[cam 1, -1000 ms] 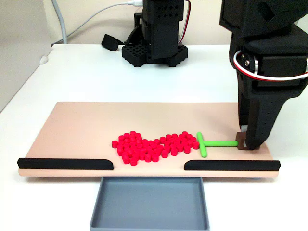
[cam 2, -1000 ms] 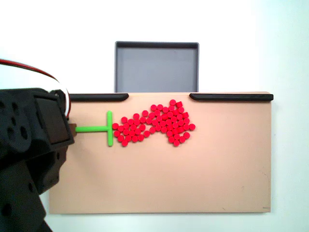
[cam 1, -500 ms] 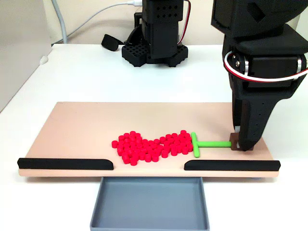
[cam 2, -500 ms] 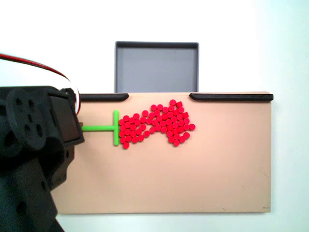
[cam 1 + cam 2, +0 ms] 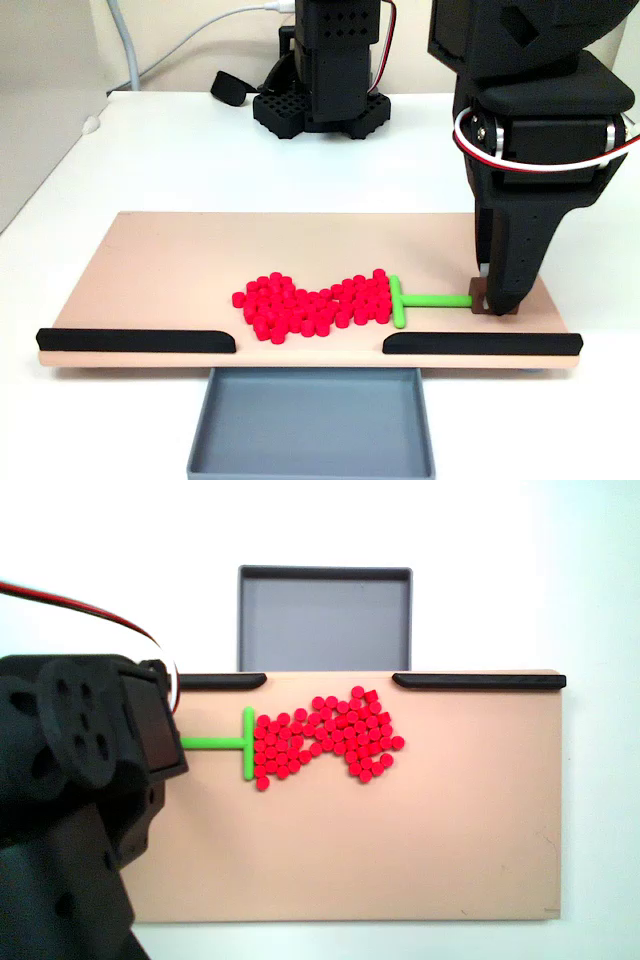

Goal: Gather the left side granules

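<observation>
Jaws clamp pusher [image 5: 420,299] against granules [image 5: 312,305]; tray [image 5: 311,422] bare.

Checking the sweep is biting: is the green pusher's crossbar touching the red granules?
Touching. In a fixed view from above, the green pusher has its crossbar flush against the granules, no board showing between.

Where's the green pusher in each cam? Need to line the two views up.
A fixed view: the green pusher lies right of centre on the board, crossbar against the right end of the red granules.
Another fixed view: the green pusher lies left of centre, crossbar against the pile's left end.
Shared landmark: the grey tray, bottom centre in one view, top centre in the other.
</observation>
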